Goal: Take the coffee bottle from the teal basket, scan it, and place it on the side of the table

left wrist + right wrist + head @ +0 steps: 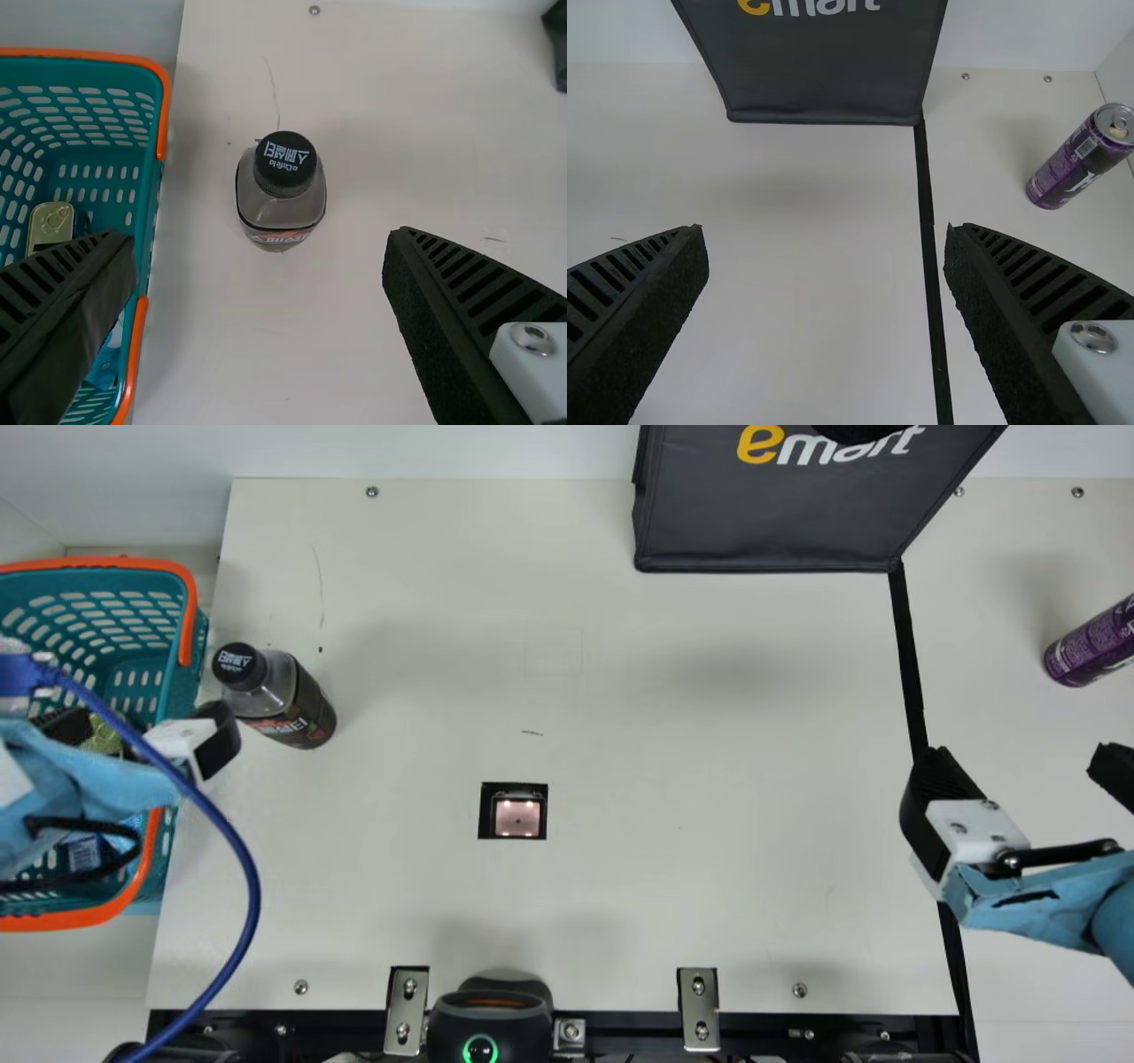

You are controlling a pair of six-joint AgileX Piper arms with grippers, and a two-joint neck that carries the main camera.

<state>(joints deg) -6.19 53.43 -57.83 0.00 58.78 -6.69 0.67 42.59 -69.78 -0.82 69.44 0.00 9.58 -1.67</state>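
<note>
Left gripper [144, 732] wide open, nothing in its grasp — one finger over the teal basket [197, 657], the other out past its rim! And here's the coffee bottle [297, 708], standing upright on the table [620, 735] just beside the basket, black cap on top. Inward from it sits the square scanner window [516, 818]. Across the way, the right gripper [1028, 769] also spread wide, also empty — beyond it, a dark bag [771, 522] and a purple can [1091, 642].
</note>
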